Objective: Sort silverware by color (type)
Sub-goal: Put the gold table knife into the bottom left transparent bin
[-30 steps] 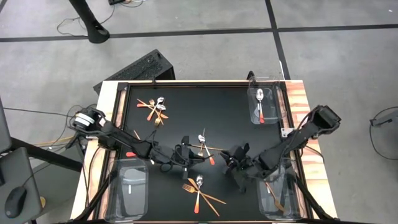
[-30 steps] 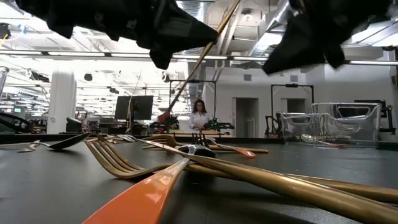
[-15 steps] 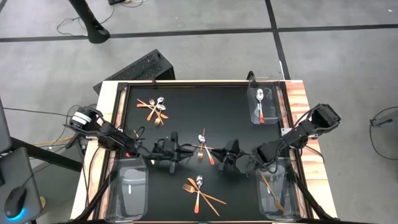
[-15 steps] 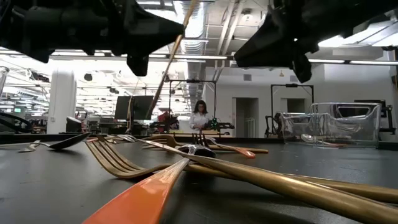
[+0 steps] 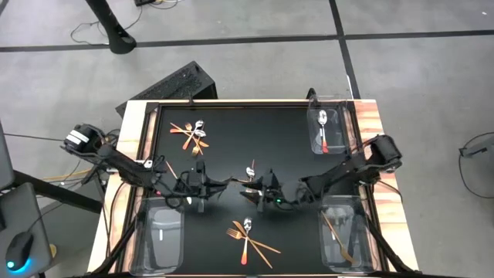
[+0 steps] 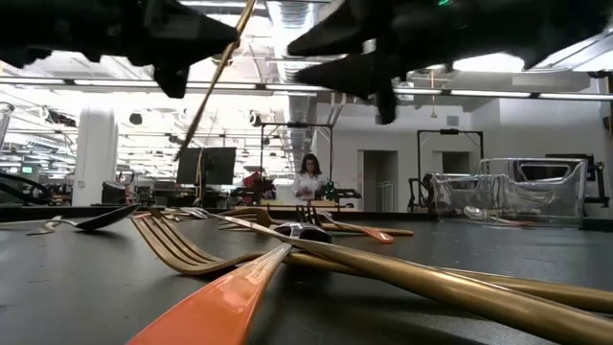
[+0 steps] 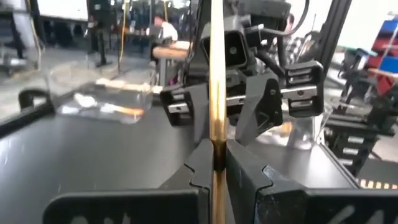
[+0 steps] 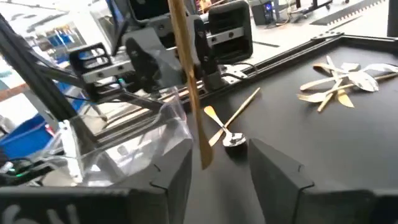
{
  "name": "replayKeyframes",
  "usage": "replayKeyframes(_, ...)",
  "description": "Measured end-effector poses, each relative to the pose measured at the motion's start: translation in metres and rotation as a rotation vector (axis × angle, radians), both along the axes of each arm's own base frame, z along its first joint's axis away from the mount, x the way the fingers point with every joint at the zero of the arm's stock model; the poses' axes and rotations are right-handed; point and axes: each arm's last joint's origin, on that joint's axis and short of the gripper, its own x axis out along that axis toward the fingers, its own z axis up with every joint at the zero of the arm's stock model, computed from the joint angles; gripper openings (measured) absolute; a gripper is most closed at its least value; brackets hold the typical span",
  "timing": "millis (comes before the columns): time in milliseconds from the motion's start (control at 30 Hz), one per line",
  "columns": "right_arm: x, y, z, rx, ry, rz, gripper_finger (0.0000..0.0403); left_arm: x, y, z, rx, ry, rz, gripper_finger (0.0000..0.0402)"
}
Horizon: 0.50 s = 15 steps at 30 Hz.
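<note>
My left gripper is left of the table's middle, shut on a gold stick-like piece of the silverware. The stick also shows slanting in the low view. My right gripper faces it from the right, open, with a finger on either side of the stick's lower end; I see no touch. Loose silverware lies in a far-left pile, a pair under my left arm, a middle pair and a near pile. My left gripper pinches the gold stick between its two fingers partway along its length. The fingers come level from the table's left and lie across the stick. The stick stands nearly upright, reaching above and below the fingers, clear of the table.
Clear bins stand at three corners: far right with a silver and red piece, near right with gold pieces, near left. On the black mat under my left arm lie a crossed spoon and gold piece. A person sits far back in the room.
Both grippers have gone toward the table's left edge. My left gripper carried the gold stick along, clear of the table. My right gripper followed, turned to face the left one and closed in on the stick.
</note>
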Motion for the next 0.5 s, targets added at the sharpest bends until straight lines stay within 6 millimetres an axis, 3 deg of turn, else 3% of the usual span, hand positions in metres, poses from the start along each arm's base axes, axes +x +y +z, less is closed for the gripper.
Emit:
replayKeyframes(133,0.012,-0.002,-0.002,-0.02,0.009,-0.002,0.0193,-0.015,-0.005,0.0,-0.078,0.117,-0.011,0.0012)
replayKeyframes(267,0.012,-0.004,-0.004,-0.031,0.02,-0.003,0.0185,-0.034,-0.007,0.021,-0.18,0.219,-0.017,0.0012)
replayKeyframes(433,0.015,-0.012,-0.003,-0.039,0.019,-0.025,0.0175,-0.057,-0.008,0.075,-0.241,0.18,0.05,0.0012)
replayKeyframes(500,0.015,-0.015,-0.003,-0.039,0.02,-0.032,0.0174,-0.065,-0.01,0.102,-0.368,0.137,0.073,0.001)
